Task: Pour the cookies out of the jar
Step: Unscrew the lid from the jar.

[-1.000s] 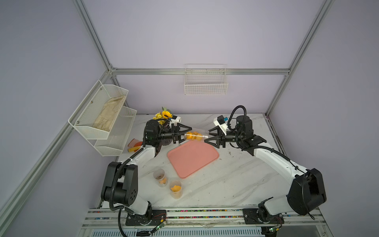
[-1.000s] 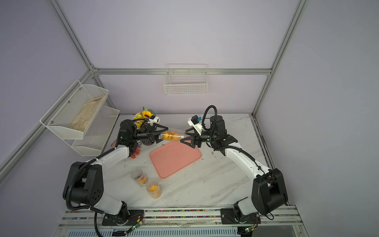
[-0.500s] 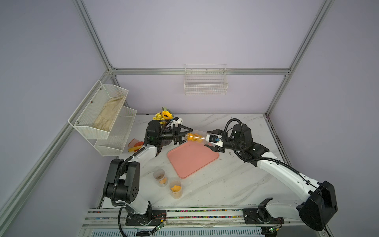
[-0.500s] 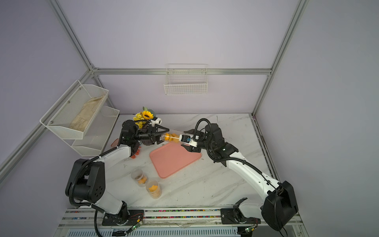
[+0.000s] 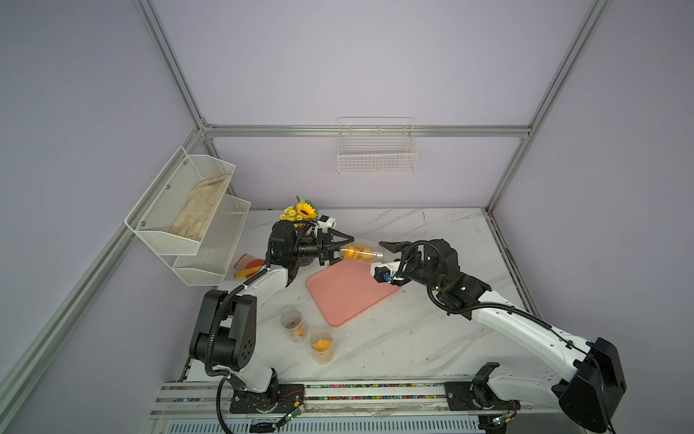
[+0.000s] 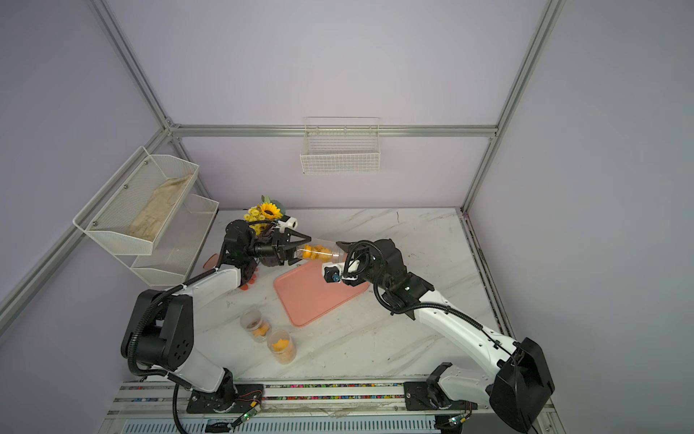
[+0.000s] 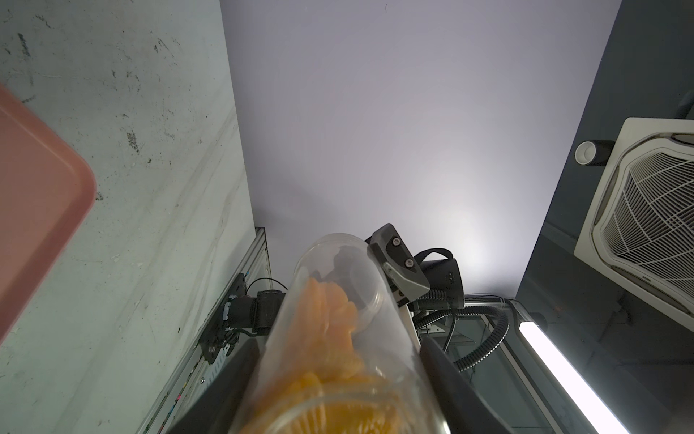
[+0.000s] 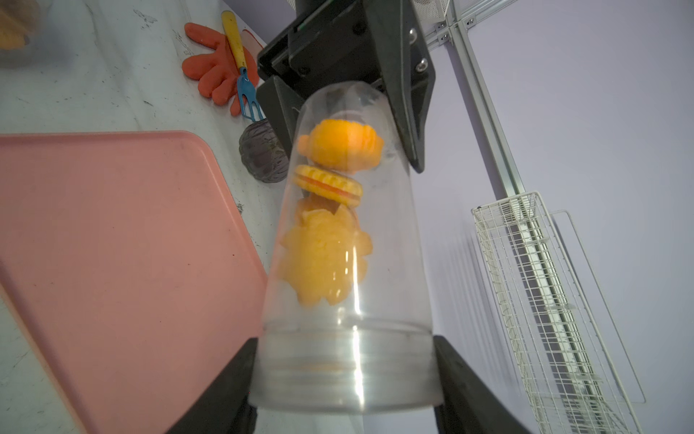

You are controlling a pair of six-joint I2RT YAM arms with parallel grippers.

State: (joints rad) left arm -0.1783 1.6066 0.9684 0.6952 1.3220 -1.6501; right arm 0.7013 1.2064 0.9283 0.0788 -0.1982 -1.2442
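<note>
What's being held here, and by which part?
The clear jar of cookies, lying sideways in the air: the left pincer clamps its base end, the right pincer its threaded end.

right gripper [image 8: 343, 360] — now turned about a quarter turn at the jar [image 8: 349, 300]'s end, arm [image 5: 518, 319] lower

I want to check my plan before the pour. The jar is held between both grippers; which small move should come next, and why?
Probably the right gripper should twist the lid off. The jar hangs nearly level by the pink tray, the left gripper clamps its base, the cookies are inside, and the lid end looks closed.
</note>
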